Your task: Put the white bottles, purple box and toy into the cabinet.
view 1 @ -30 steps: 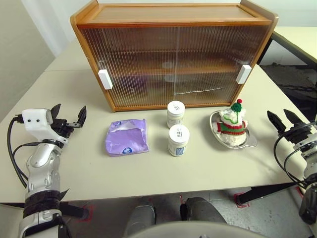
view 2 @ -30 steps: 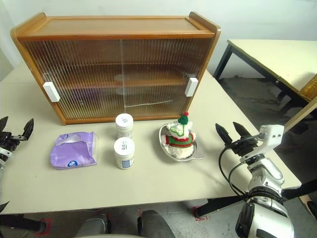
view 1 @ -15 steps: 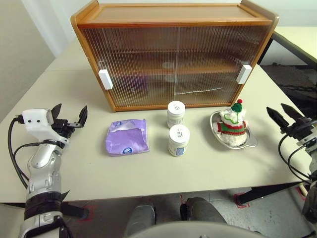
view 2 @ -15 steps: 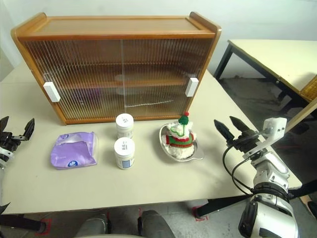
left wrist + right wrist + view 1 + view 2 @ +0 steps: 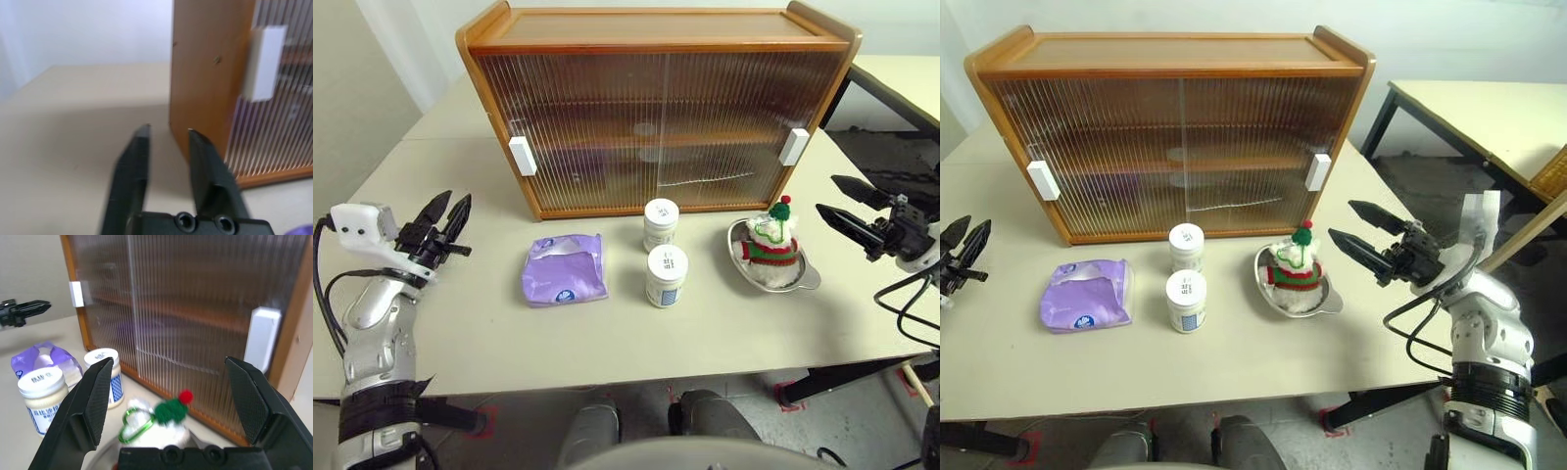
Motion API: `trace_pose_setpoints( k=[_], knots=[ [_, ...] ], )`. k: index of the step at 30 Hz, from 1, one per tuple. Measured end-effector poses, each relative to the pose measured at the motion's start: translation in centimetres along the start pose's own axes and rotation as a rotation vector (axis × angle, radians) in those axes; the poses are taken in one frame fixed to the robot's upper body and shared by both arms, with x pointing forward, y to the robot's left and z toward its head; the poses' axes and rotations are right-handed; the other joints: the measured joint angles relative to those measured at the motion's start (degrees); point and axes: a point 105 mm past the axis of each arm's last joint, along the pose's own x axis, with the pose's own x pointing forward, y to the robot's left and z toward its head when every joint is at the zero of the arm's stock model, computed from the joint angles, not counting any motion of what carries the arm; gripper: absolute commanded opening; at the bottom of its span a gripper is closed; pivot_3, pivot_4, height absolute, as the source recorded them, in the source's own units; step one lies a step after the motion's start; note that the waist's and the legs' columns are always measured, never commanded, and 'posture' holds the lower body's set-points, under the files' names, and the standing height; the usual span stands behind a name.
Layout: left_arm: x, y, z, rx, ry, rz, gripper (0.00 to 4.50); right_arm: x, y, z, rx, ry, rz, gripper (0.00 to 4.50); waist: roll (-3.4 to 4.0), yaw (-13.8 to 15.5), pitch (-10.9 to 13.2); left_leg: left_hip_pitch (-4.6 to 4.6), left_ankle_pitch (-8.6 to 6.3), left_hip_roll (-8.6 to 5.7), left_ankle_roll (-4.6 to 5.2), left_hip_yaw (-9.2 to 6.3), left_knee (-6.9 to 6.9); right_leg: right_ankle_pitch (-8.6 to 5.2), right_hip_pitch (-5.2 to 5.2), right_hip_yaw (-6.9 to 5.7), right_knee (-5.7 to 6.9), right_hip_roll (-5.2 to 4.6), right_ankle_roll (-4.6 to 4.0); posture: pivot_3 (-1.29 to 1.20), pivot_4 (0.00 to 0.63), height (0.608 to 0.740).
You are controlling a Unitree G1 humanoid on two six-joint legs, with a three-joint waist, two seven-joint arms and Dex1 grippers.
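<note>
Behind the toy (image 5: 161,423), the right wrist view reveals the cabinet (image 5: 195,308) handle.

table (image 5: 460,323) | on it: cabinet (image 5: 656,108), purple box (image 5: 565,271), two white bottles (image 5: 667,276), steel bowl (image 5: 803,279) with toy (image 5: 773,240)

The cabinet (image 5: 658,103) was of brown smooth wood, its doors of ribbed half-clear plastic. The table (image 5: 470,323) looked matt and beige. The white bottles (image 5: 665,255) were smooth plastic, the purple box (image 5: 564,271) a soft crinkly pack, the toy (image 5: 772,242) plush and knitted, the bowl (image 5: 803,281) shiny metal
</note>
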Motion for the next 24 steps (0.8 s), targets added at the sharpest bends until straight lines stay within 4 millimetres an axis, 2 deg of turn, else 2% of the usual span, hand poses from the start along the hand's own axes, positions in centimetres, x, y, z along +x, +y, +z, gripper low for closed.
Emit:
trace_pose_setpoints(
  k=[1, 2, 14, 24],
  knots=[
    [0.5, -0.2, 0.3, 0.005, -0.007, -0.015, 0.07, 0.4, 0.3, 0.2, 0.002, -0.002, 0.016, 4.5, 0.0, -0.18, 0.0, -0.04, -0.02, 0.07, -0.03, -0.06, 0.07, 0.02, 0.0, 0.05, 0.0, 0.14, -0.01, -0.13, 0.018, 0.74],
    [0.8, -0.4, 0.6, 0.006, -0.015, -0.025, 0.03, 0.8, 0.7, 0.2, 0.007, 0.0, 0.033, 4.5, -0.01, -0.36, -0.01, -0.06, -0.04, 0.1, -0.06, -0.07, 0.11, 0.04, -0.01, 0.06, 0.0, 0.18, 0.0, -0.13, 0.019, 0.74],
    [3.2, -1.4, 3.1, -0.001, -0.07, -0.077, 0.03, 3.2, 2.6, -0.1, 0.043, -0.021, 0.116, 4.5, -0.02, -1.37, -0.02, -0.15, -0.11, 0.09, -0.02, -0.03, 0.15, 0.05, -0.11, 0.06, -0.05, 0.29, 0.07, -0.13, 0.025, 0.74],
    [4.4, -3.6, 3.0, 0.012, -0.063, -0.172, 0.03, 3.6, 3.3, 0.0, 0.048, -0.018, 0.156, 4.5, -0.02, -1.31, -0.02, -0.21, -0.17, 0.08, 0.02, -0.06, 0.34, 0.07, -0.1, 0.06, -0.06, 0.3, 0.1, -0.14, 0.019, 0.74]
  ],
)
